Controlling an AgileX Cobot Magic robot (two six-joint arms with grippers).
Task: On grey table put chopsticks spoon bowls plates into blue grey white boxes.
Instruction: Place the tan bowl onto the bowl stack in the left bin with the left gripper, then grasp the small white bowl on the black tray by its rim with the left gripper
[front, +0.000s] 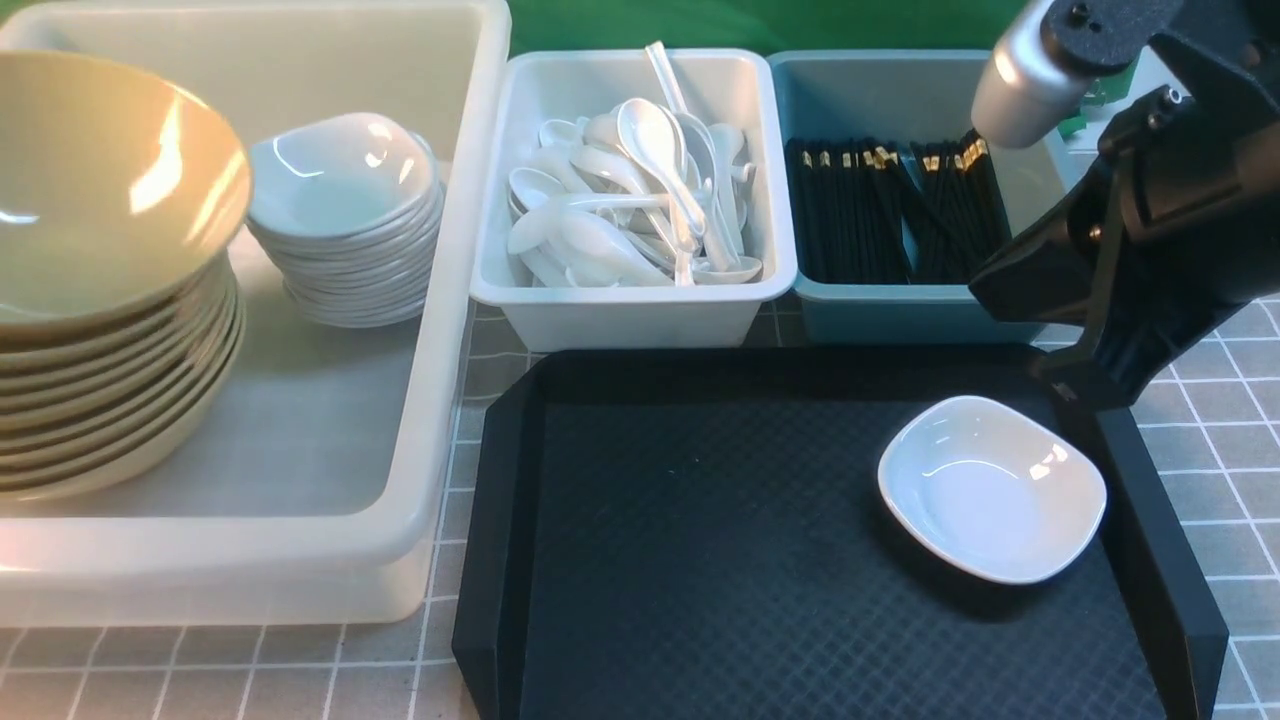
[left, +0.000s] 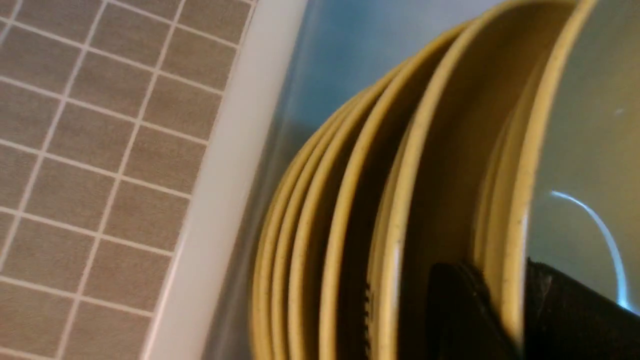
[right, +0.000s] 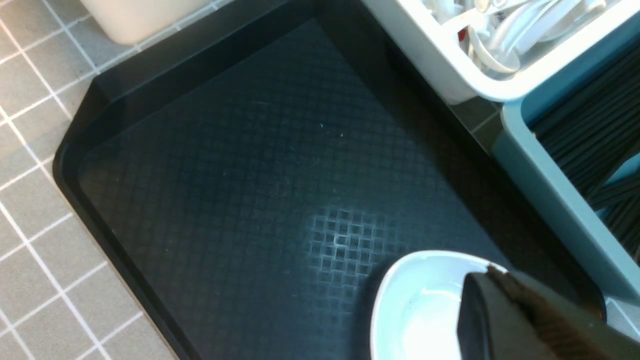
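Closely set, the left gripper's (left: 492, 267) 2 dark fingers (left: 460, 310) stand on either side of the rim of the top yellow plate (left: 590, 125). Whether they clamp that rim or only bracket it I cannot tell. That plate lies tilted on the stack of yellow plates (front: 110, 400), at the left end of the large pale box (front: 440, 300). Beside the stack, in the same box, sits a pile of small white dishes (front: 350, 230).

The right gripper (right: 487, 285) has its jaws pressed together with nothing between them. It hangs over the near edge of 1 small white dish (right: 415, 310), without touching it. This dish (front: 992, 488) lies upright on the right part of the black tray (front: 700, 520), close to the tray's right rim; it is the only thing on the tray.

Behind the tray stand 2 smaller boxes, side by side and touching. The white box (front: 630, 310) holds a heap of white spoons (front: 640, 190), and the blue box (front: 900, 310) holds black chopsticks (front: 860, 210) with gold ends. Everything rests on the grey table (front: 1220, 420) with its tiled pattern.
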